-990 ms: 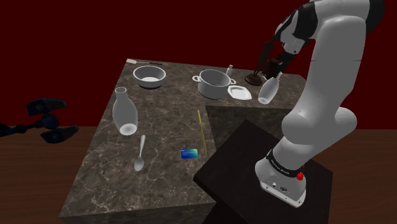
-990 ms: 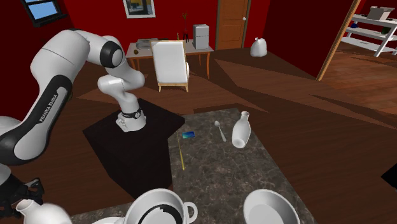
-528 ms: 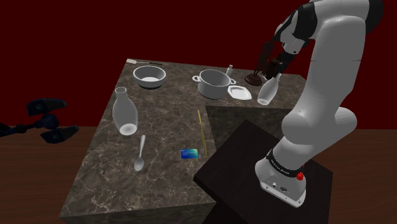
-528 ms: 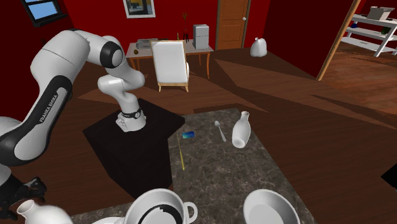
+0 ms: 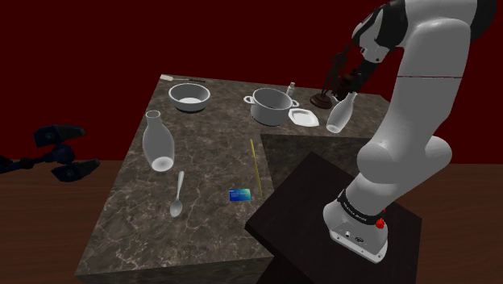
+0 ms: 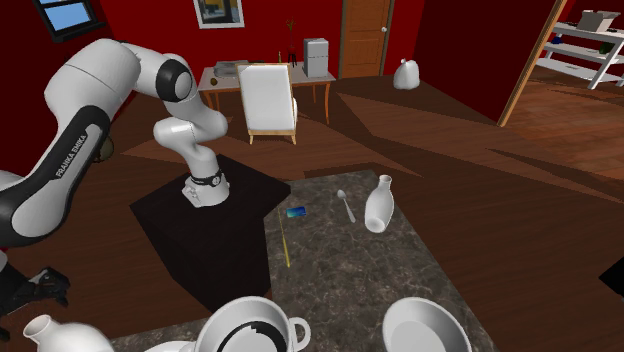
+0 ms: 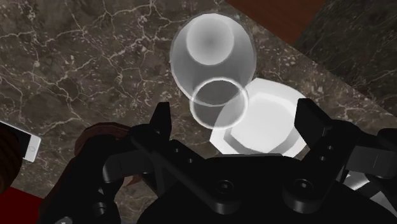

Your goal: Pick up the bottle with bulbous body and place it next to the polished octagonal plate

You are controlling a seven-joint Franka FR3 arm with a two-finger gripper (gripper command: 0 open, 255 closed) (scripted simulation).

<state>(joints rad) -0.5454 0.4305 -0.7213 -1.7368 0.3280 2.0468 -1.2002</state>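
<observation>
The bulbous white bottle (image 5: 341, 113) stands on the dark marble table (image 5: 209, 161), close beside the white octagonal plate (image 5: 303, 118), on the side toward the shoulder view's right. My black gripper (image 5: 345, 82) hangs just above its neck, open and apart from it. In the wrist view the fingers (image 7: 161, 119) stand wide on either side of the bottle (image 7: 213, 54), whose neck rim overlaps the plate (image 7: 264, 127); the gripper (image 7: 235, 113) holds nothing. The second exterior view has the bottle (image 6: 48, 332) at its lower left, under the gripper (image 6: 35, 288).
A lidless pot (image 5: 272, 105), a bowl (image 5: 189, 97), a second tall bottle (image 5: 159, 141), a spoon (image 5: 177, 198), a blue card (image 5: 239, 194) and a thin yellow stick (image 5: 255, 168) share the table. A dark brown object (image 5: 321, 101) sits behind the plate. A phone (image 7: 25, 147) lies nearby.
The gripper has opened and let go of the bottle, then lifted slightly. The bottle now rests on the table beside the plate.
</observation>
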